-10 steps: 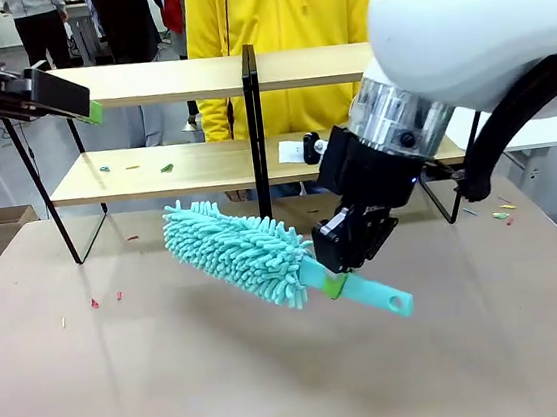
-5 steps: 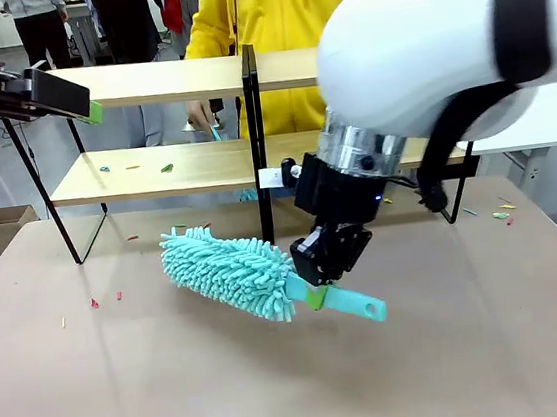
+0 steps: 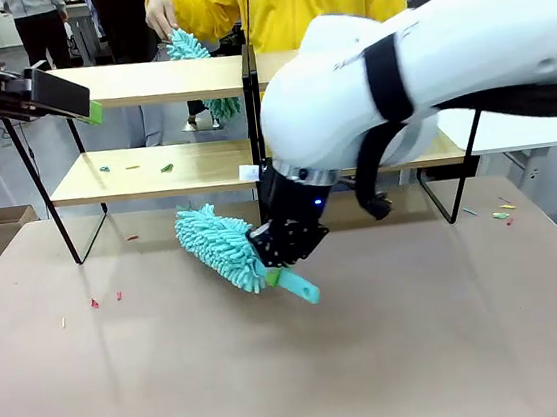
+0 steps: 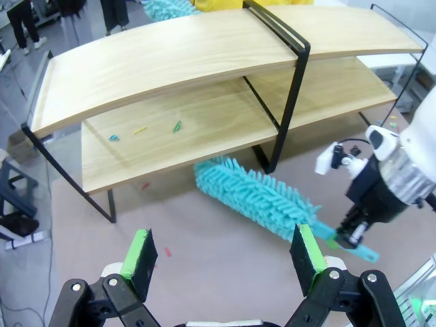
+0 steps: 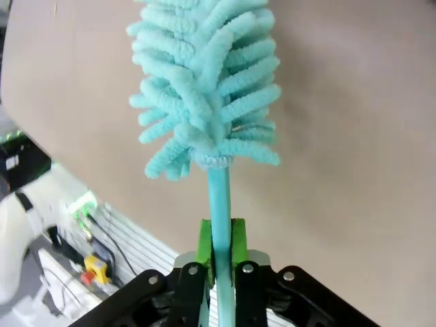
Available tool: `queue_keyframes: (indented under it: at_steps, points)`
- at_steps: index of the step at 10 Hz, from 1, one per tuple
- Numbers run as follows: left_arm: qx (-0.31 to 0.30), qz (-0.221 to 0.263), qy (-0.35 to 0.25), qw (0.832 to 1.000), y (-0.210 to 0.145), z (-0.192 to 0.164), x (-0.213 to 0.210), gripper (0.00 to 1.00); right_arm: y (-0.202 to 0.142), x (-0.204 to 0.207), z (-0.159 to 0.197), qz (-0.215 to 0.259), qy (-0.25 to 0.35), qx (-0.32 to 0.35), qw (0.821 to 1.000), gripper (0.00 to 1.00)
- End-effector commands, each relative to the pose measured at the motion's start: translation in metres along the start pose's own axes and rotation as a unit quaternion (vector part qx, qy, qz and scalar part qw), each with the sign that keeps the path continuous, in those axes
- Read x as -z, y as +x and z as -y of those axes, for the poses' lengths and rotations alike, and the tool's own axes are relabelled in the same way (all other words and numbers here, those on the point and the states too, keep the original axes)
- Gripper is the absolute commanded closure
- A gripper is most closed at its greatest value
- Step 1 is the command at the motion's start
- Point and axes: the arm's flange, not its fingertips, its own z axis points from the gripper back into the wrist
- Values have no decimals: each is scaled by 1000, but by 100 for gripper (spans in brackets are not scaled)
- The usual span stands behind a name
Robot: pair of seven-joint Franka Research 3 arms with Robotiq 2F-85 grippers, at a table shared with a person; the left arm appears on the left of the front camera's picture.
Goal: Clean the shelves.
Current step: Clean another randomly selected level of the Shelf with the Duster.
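Since the earlier frame, the duster has been carried left and farther from the near edge, and its handle has been turned more end-on to the front camera. A person's hand has been brought to the upper board with a second duster.

From the front, the shelves are seen across the far side of the tabletop. The duster is held at the middle, just in front of the black centre post and below the lower board. Its long axis is tilted: the fluffy head points far and left, the handle end near, right and down. The handle is pinched by the right fingers. The left fingers are held high at the far left, by the left end of the upper board. Small coloured bits are scattered on the lower board.

In the left wrist view, the left fingers are spread wide with nothing between them. The shelves are seen beyond, with the duster slanting from the lower board's near edge towards the right fingers.

In the right wrist view, the thin handle is clamped between the green pads of the right fingers, and the duster head points straight away over the tabletop. Whether the head touches the tabletop cannot be told.
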Motion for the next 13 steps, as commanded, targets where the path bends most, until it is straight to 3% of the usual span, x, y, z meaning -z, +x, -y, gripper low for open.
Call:
queue_keyframes:
  at_steps: [1, 4, 6, 9, 11, 13]
  points:
    - [0, 1, 3, 1000, 0, -1, -1, 0, 18, 11, -13, 14, -18, 52, 998, 88]
    - [0, 1, 3, 1000, 0, -1, -1, 0, 17, 24, -5, 42, -7, 91, 995, 88]
    - [0, 1, 3, 1000, 0, -1, -1, 0, 0, 18, 1, 22, 35, 66, 997, 88]
    - [0, 1, 3, 1000, 0, -1, -1, 0, -70, -24, 33, 12, 57, 85, 995, 88]
    - [0, 1, 3, 1000, 0, -1, -1, 0, -128, -46, 53, -23, 83, 58, 995, 88]
    - [0, 1, 3, 1000, 0, -1, -1, 0, -168, -56, 72, -24, 122, 29, 992, 88]
